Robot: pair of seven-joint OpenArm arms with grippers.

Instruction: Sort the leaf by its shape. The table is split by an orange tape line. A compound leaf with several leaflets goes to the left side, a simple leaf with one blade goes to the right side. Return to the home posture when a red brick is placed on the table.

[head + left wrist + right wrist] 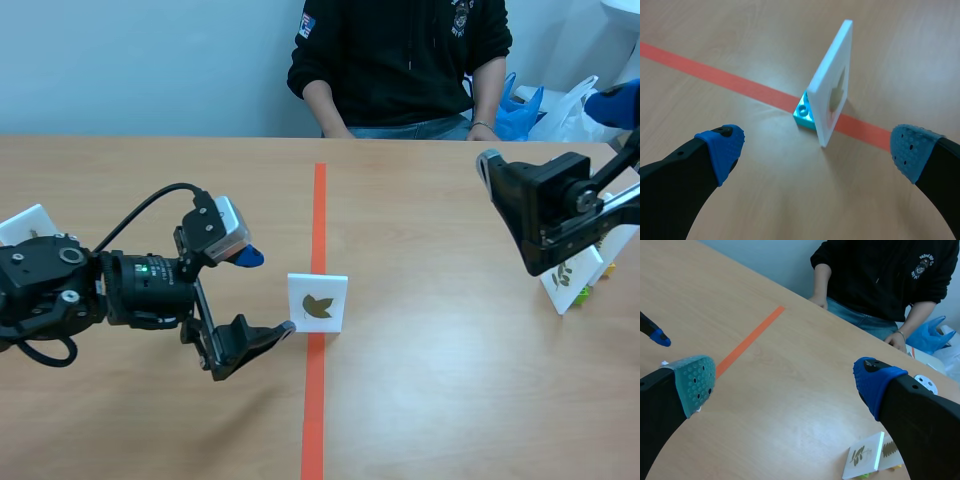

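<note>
Nearest us, the left claw (267, 292) hangs low on the left side, spread wide, its blue pads (722, 150) well apart with nothing between them. Just ahead of it the card (318, 302) stands upright right on the tape (319, 200), mid-table (450, 380), with a small teal stand (804, 112) at its foot. From the left wrist the card shows almost edge-on, ahead of the fingers and not yet between them. The brown leaf printed on it looks like one lobed blade rather than separate leaflets, but it is small and I would not swear to it. Over on the right, the right claw (782, 385) is raised, fingers also spread and carrying nothing. Spare cards (575, 275) stand below it near the right edge. A person (400, 60) sits at the far side, hands at the table's far edge. I read this as the approach step: the card sits unsorted on the line and no grasp is made. The next move calls for easing forward until the pads straddle the card's two faces. Then the claw should close gently so the card doesn't topple, and carry it clear of the tape, to the right side if that leaf is indeed simple.
</note>
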